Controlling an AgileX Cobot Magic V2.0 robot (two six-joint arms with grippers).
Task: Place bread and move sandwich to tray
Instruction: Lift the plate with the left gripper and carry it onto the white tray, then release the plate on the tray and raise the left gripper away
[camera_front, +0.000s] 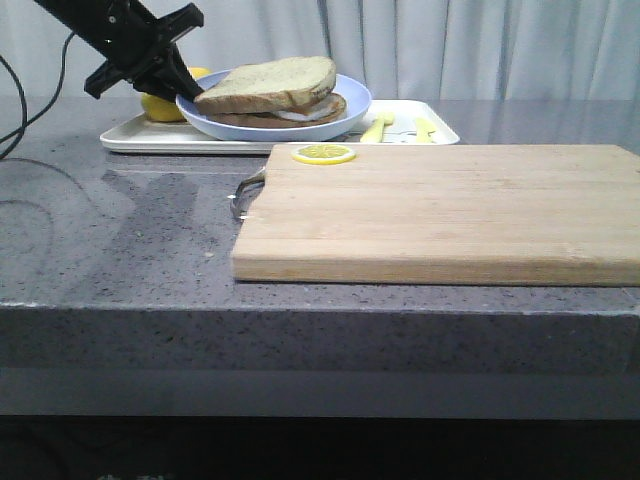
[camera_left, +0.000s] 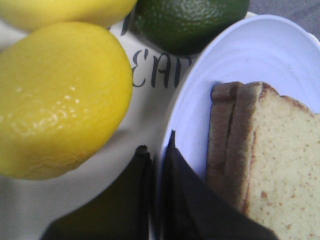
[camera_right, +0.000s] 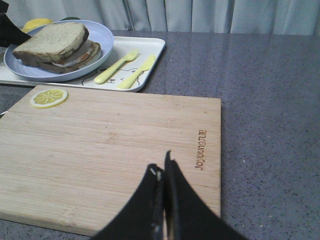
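Left claw (camera_front: 196, 92) pinches plate (camera_front: 345, 110) rim; sandwich (camera_front: 270, 90) on plate, over tray (camera_front: 440, 135). Right claw (camera_right: 162, 170) closed, empty, above board (camera_right: 110, 145).

1. The counter (camera_front: 120, 240) is speckled grey stone, polished enough to reflect.
2. The cutting board (camera_front: 440, 205) is pale, matt wood with fine grain.
3. The plate (camera_left: 240, 65) looks like smooth, glazed pale blue ceramic.
4. The bread (camera_left: 285, 165) is porous and crumbly, with a rough brown crust.
5. The lemon (camera_left: 60, 100) has waxy, dimpled skin.

Pale blue plate (camera_front: 352, 106), white tray (camera_front: 130, 135) — black markings
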